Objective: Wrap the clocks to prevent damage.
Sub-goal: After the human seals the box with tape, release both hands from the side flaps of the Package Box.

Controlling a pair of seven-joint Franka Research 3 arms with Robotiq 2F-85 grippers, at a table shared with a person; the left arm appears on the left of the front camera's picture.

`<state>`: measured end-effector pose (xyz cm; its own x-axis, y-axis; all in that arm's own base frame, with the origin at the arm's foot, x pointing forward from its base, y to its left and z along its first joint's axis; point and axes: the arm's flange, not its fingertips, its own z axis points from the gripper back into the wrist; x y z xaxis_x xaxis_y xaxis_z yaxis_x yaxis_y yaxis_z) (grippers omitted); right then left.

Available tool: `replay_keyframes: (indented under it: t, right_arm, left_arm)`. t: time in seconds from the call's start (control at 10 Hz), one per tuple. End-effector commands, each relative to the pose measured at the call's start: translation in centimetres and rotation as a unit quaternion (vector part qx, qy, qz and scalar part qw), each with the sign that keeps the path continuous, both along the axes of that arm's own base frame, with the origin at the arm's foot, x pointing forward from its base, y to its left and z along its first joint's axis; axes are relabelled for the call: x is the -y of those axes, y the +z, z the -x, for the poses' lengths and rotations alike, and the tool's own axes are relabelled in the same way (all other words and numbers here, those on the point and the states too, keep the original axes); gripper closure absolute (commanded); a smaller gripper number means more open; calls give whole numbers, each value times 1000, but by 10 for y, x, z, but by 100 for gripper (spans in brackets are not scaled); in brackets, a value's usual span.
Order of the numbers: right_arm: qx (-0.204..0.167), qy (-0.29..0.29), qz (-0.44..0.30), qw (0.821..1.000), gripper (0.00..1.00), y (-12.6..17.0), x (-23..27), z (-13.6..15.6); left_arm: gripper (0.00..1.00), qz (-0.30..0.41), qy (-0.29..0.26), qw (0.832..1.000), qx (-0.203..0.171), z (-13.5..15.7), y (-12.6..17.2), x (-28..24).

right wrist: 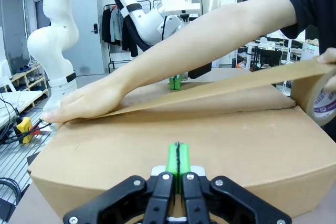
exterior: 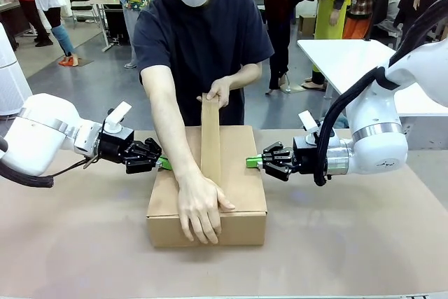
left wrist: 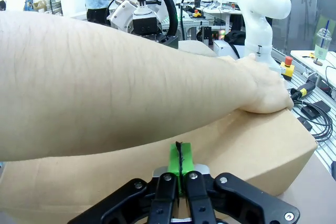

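— At the table's middle in the front view, what stands?
— A closed brown cardboard box (exterior: 231,173). The left gripper (exterior: 162,162) presses its lid at the 9 o'clock edge with pads together, holding nothing; the right gripper (exterior: 252,162) does the same at 3 o'clock. A person's hand (exterior: 199,208) flattens a brown tape strip (exterior: 210,138) on the lid.
— And the left wrist view?
— Closed green pads (left wrist: 179,162) touch the box lid (left wrist: 252,150); a forearm (left wrist: 105,87) crosses at 12 o'clock.
— The right wrist view?
— Closed pads (right wrist: 177,161) on the box (right wrist: 157,145); a brown tape roll (right wrist: 320,95) at 3 o'clock. The wrapped clocks I cannot see.
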<state>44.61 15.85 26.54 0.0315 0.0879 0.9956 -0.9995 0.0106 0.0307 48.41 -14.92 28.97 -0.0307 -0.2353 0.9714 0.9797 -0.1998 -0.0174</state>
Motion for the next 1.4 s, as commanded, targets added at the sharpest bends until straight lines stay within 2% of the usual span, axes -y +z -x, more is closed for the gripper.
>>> replay_keyframes:
  t: [0.0,1.3]
  right_arm:
    - [-1,-5,1,1000,99,-2,-2,2]
    - [-1,-5,1,1000,99,-2,-2,2]
  left_arm:
    - [100,-1,4,1000,0,0,-2,0]
    - [100,-1,4,1000,0,0,-2,0]
